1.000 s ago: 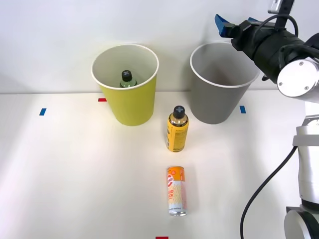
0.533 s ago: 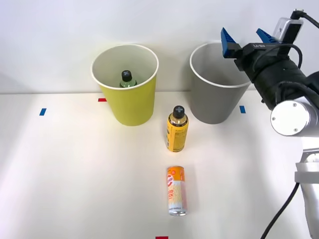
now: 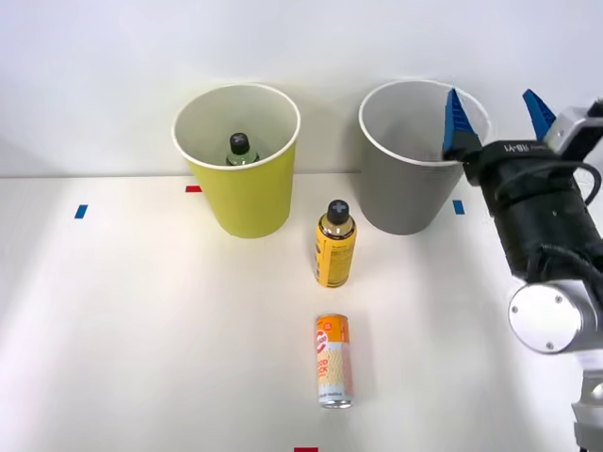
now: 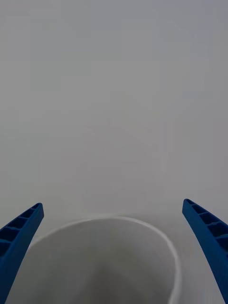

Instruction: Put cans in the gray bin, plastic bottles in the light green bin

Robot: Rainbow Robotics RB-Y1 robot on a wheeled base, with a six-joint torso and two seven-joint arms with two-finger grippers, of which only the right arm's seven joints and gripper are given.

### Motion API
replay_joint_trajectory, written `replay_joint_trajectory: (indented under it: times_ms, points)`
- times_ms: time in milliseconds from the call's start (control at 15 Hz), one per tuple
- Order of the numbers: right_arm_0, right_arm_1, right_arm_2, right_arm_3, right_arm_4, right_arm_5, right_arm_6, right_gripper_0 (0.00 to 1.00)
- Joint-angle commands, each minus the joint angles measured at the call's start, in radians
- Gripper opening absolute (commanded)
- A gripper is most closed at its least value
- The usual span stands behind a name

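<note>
Front view: fingers (image 3: 455,122) spread wide and empty at upper right, by the gray bin (image 3: 412,193). Orange-and-white can (image 3: 333,361) lies lower center on the counter (image 3: 141,330); probably light, stiff, slick, so I'd pinch across its middle. Yellow bottle (image 3: 334,244) stands mid-frame.

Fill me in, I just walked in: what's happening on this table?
A robot is sorting drinks containers. Its right hand is open and empty, beside the gray bin's rim. A green bottle sits inside the light green bin. The yellow bottle stands on the table and the orange-and-white can lies nearer the robot.
</note>
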Motion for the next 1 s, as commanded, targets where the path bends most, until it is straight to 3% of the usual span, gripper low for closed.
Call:
replay_joint_trajectory:
  times_ms: [67, 600, 1000]
  points:
    - [0.167, -0.034, 0.100, -0.016, 0.022, -0.210, 0.004, 1.00]
    - [0.447, -0.063, 0.151, -0.076, 0.147, -0.325, -0.011, 1.00]
    - [0.579, -0.009, 0.171, -0.076, 0.271, -0.347, -0.016, 1.00]
